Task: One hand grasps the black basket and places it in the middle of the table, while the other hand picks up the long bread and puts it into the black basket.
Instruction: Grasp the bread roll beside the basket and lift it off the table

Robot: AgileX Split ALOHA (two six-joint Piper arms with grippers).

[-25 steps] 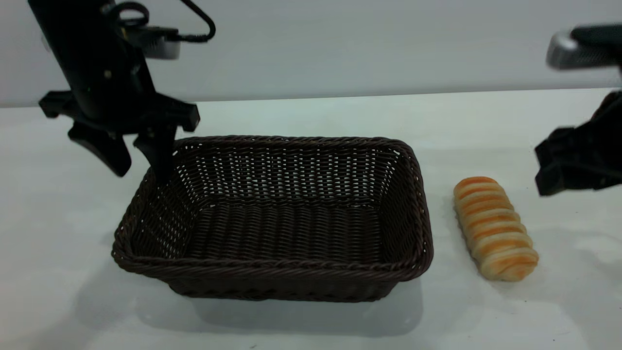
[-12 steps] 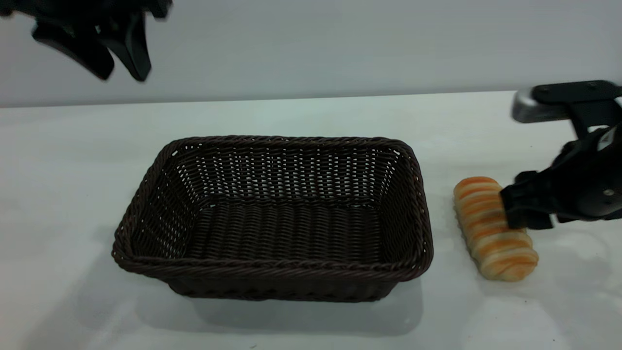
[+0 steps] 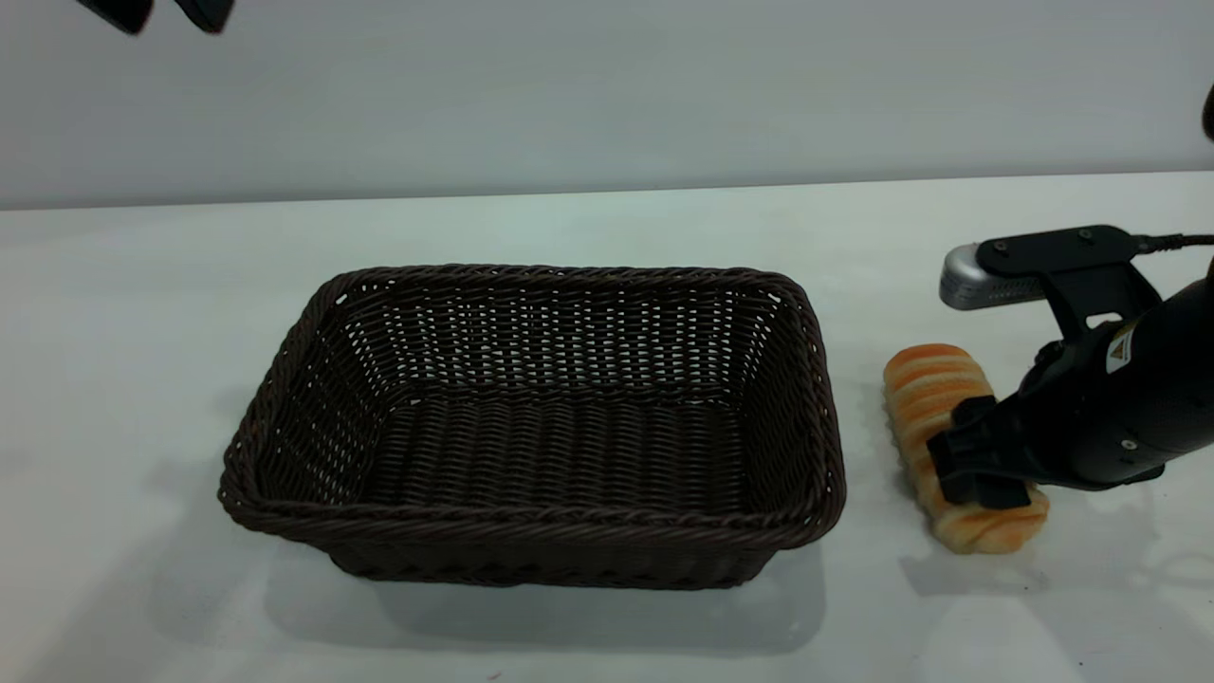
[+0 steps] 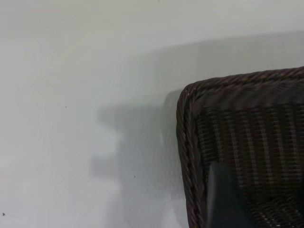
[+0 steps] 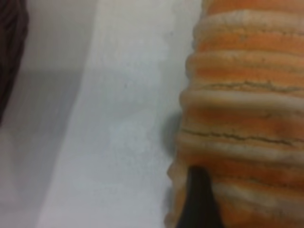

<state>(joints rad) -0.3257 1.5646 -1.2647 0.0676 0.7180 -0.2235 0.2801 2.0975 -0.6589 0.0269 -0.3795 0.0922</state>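
The right arm's black tool [image 3: 982,465] sits low at the right of the exterior frame, down on the small oblong bread roll with golden-orange ridges and pale cream stripes [image 3: 925,389], which lies on the plain white counter [image 3: 588,228] just beside the right wall of the large rectangular dark woven wicker basket [image 3: 541,517]. One dark finger [image 5: 199,199] presses against the roll's side in the right wrist view; the tool has not yet clenched on the bread and merely straddles it. The left arm's tool [image 3: 161,11] hangs at the upper left corner of the frame, released and well above the basket, which stands empty near the counter's centre. The roll looks light and soft, its crust cracked between ridges, so a hard squeeze could dent or tear it; a gentle hold across its width near mid-length should keep it level. The basket appears stiff and light, best taken by its braided rim
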